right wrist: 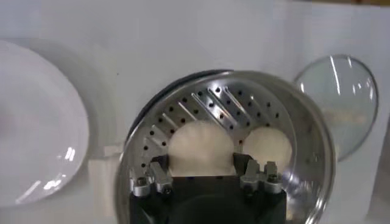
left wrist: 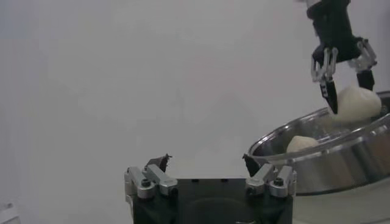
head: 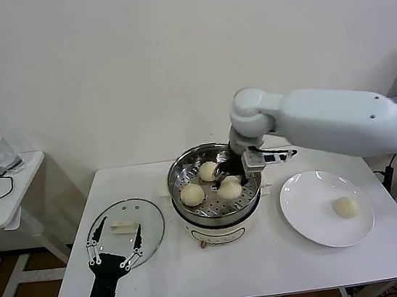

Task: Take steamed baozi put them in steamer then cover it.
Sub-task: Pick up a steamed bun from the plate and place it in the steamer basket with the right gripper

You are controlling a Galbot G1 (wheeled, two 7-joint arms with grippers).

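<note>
Placing a soft, domed cream-white dough bun (head: 230, 186) into the round shiny stainless-steel steamer basket (head: 179, 171), the right claw (head: 232, 170) is seen clasped lightly across its sides.

3 buns are counted inside; 1 bun (head: 346, 207) is left on the flat white plate (head: 299, 216). Being light and easily dented, each should be pinched gently at its widest part. The left claw (head: 113, 242) is held released over the clear glass lid (head: 152, 224) on the worktop (head: 272, 263).

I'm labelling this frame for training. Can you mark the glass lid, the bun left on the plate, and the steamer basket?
glass lid (head: 148, 224): head view, bare glass near its right rim.
bun on the plate (head: 346, 207): head view, its domed top.
steamer basket (head: 175, 177): head view, left inner wall.
</note>
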